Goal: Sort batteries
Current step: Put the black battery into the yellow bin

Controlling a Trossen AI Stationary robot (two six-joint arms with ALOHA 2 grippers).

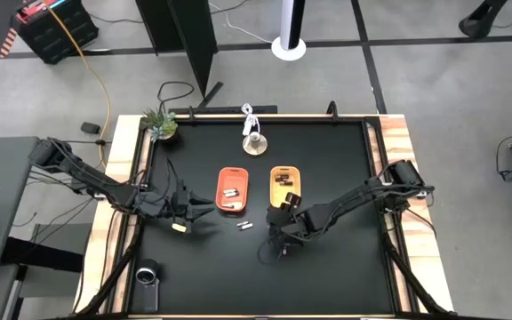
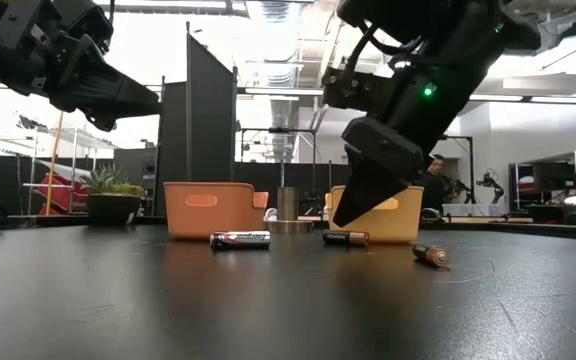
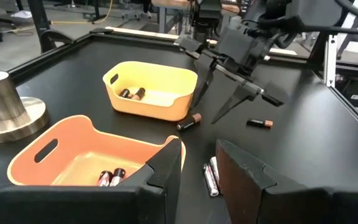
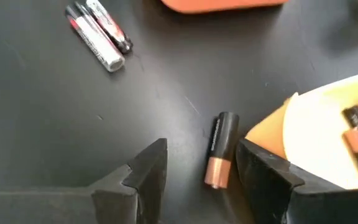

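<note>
**A:** What lies nearest on the black table (image 1: 327,160)?

**B:** At the front left corner sits a small round dark device (image 1: 147,276). Just beyond it, both arms reach in. The right gripper (image 4: 197,165) hangs low over the table, its two fingers apart, with a dark battery with a copper end (image 4: 219,149) lying flat on the table between them, not held. That battery lies just beside the front edge of the yellow tray (image 3: 151,93).

**A:** And the left gripper?

**B:** The left gripper (image 3: 197,168) is on the left side, near the orange tray (image 3: 73,155), raised above the table. Its fingers are apart and hold nothing.

**A:** Are there more loose batteries?

**B:** Yes. Two silvery batteries with red and black marks (image 4: 98,34) lie side by side, touching, on the table in front of the gap between the two trays. One more dark, copper-ended battery (image 3: 260,123) lies on the table out past the right gripper, apart from the rest.

**A:** What is in the trays?

**B:** The orange tray holds three batteries with reddish marks (image 3: 110,178). The yellow tray holds two dark copper-tipped batteries (image 3: 131,93).

**A:** And farther back?

**B:** A metal cylinder on a round base (image 1: 254,142) stands behind the trays. A small potted plant (image 1: 160,124) sits at the far left corner.
</note>
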